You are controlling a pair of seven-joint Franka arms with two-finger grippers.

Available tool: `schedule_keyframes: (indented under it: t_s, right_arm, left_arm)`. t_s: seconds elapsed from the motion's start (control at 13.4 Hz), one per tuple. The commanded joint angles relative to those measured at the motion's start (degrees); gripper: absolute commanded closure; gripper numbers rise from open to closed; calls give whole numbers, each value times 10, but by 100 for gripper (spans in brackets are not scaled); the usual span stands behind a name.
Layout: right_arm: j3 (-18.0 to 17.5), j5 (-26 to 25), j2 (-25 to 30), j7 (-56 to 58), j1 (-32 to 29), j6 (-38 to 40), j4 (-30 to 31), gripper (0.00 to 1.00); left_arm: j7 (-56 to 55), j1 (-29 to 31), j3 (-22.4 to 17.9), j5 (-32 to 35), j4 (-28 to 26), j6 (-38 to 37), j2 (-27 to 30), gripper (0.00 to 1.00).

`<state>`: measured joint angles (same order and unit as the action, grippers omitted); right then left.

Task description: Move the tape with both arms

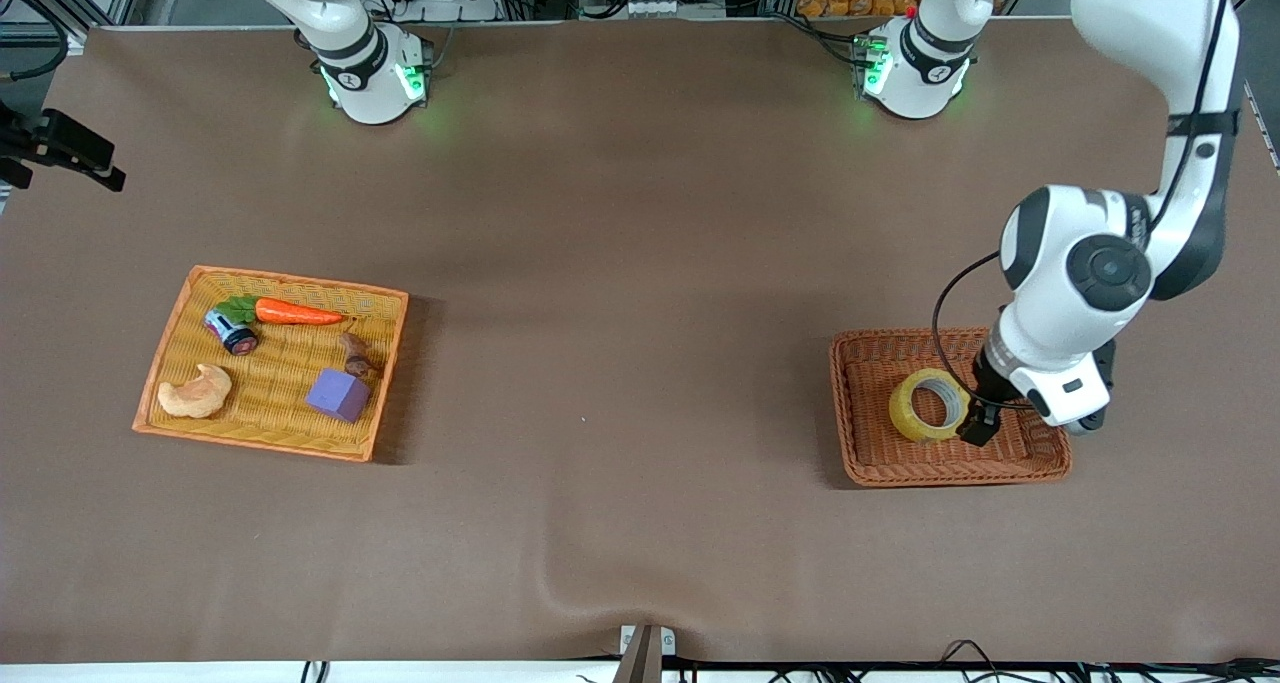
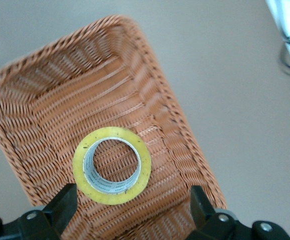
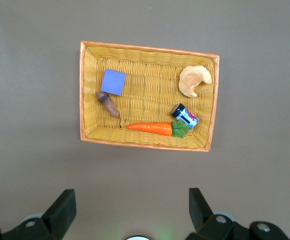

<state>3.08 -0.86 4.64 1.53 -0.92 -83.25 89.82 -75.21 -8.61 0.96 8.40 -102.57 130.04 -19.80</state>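
Note:
The yellow tape (image 1: 930, 405) lies flat in a brown wicker basket (image 1: 860, 463) toward the left arm's end of the table. My left gripper (image 1: 985, 418) hangs over that basket, just beside the tape and a little above it. In the left wrist view the tape (image 2: 112, 166) shows its grey core, and the left gripper (image 2: 132, 195) is open wide and empty, its fingers apart on either side of the roll. The right gripper (image 3: 132, 197) is open and empty, held high over the table near the right arm's base (image 1: 370, 73), and shows at the far left edge of the front view.
A yellow wicker basket (image 1: 290, 281) toward the right arm's end holds a carrot (image 1: 295, 312), a purple block (image 1: 338, 394), a pale croissant piece (image 1: 197, 392), a small can (image 1: 231, 331) and a brown piece (image 1: 356, 355). It also shows in the right wrist view (image 3: 149, 49).

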Motion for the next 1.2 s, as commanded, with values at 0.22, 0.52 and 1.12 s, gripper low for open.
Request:
schedule_keyframes:
  t_s: [0.22,0.52,1.12]
  right_arm:
    - [-4,25,-2,-8,-24,-4,4,0]
    - [-4,41,-20,-5,-27,-5,4,0]
    - [-4,43,-23,-3,-37,-8,-3,0]
  left_arm:
    - [186,6,5,2,-7,-76,56,0]
    - [373,46,5,-28,-6,-150,108,0]
    - [705,74,6,-94,44,-312,167,0]
